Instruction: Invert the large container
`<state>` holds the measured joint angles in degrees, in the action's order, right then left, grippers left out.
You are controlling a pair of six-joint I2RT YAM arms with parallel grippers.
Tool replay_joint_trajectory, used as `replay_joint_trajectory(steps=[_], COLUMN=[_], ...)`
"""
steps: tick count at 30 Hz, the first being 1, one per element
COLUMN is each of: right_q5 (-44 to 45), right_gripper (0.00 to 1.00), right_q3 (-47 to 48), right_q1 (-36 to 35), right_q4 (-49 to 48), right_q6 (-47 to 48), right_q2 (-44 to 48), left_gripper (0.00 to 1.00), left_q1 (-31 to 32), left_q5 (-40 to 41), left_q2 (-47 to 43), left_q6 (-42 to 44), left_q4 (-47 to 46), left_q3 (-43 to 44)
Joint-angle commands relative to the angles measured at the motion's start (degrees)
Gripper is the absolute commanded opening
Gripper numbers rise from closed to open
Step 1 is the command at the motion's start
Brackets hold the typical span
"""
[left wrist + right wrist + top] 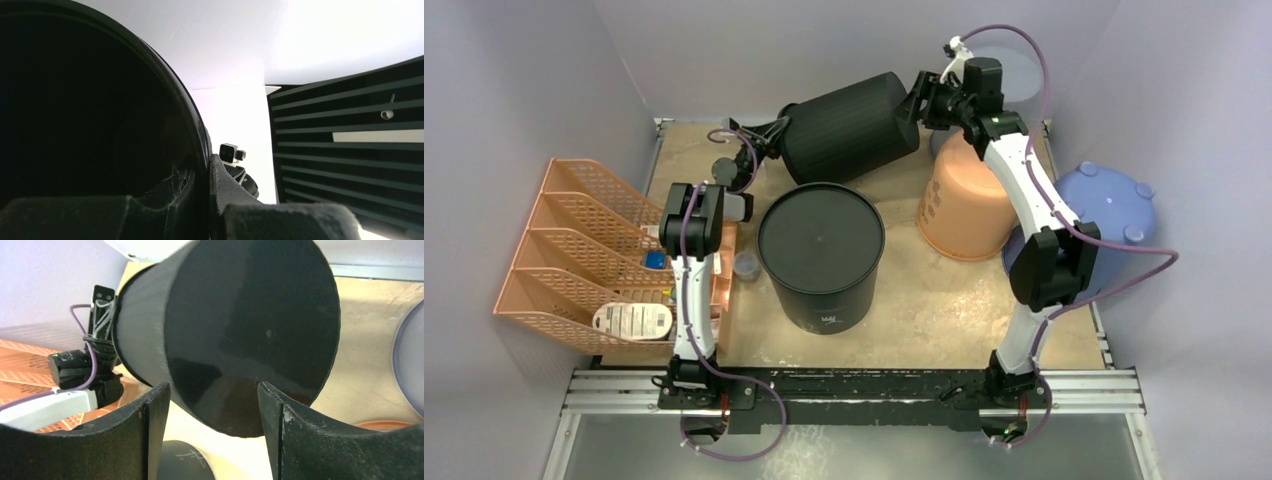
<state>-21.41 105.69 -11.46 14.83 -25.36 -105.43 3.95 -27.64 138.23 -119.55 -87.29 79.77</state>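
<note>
The large container (pixel 849 128) between the left gripper (pixel 774 133) and the right gripper (pixel 921 103) is coloured matte black, with fine ribbing on its wall. Black is also seen on a second container (pixel 821 250) nearer than both grippers. A peach-orange tub (pixel 964 205) is seen just below the right gripper, and a lavender-blue one (pixel 1114 215) to its right. An orange lattice is shown by the file rack (pixel 574 250) left of the left gripper.

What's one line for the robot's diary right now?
black bin: tipped sideways | left gripper: shut on its rim | right gripper: open by its bottom | flip: not done
</note>
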Motion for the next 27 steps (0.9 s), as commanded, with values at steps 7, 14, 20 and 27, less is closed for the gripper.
replay_joint_trajectory(steps=[7, 14, 20, 27], right_q5=[-0.8, -4.2, -5.9, -4.8], right_gripper=[0.74, 0.73, 0.73, 0.73], right_q3=[3.7, 3.1, 5.7, 5.7], right_q1=[-3.6, -6.4, -10.5, -12.1], right_q4=[-1.2, -3.8, -2.6, -2.1], right_q6=[3.1, 2.0, 2.5, 2.5], right_q2=[-0.5, 2.0, 0.4, -1.2], left_gripper=[0.0, 0.0, 0.0, 0.12], left_q1=[0.2, 0.0, -0.8, -0.9], left_q5=[-3.9, -7.5, -9.7, -12.7], left_q2=[4.5, 6.1, 8.5, 7.0], left_q6=[-14.8, -13.7, -13.2, -8.1], left_q4=[-11.4, -11.4, -11.2, -5.4], left_q3=[-1.2, -3.4, -2.2, -3.3])
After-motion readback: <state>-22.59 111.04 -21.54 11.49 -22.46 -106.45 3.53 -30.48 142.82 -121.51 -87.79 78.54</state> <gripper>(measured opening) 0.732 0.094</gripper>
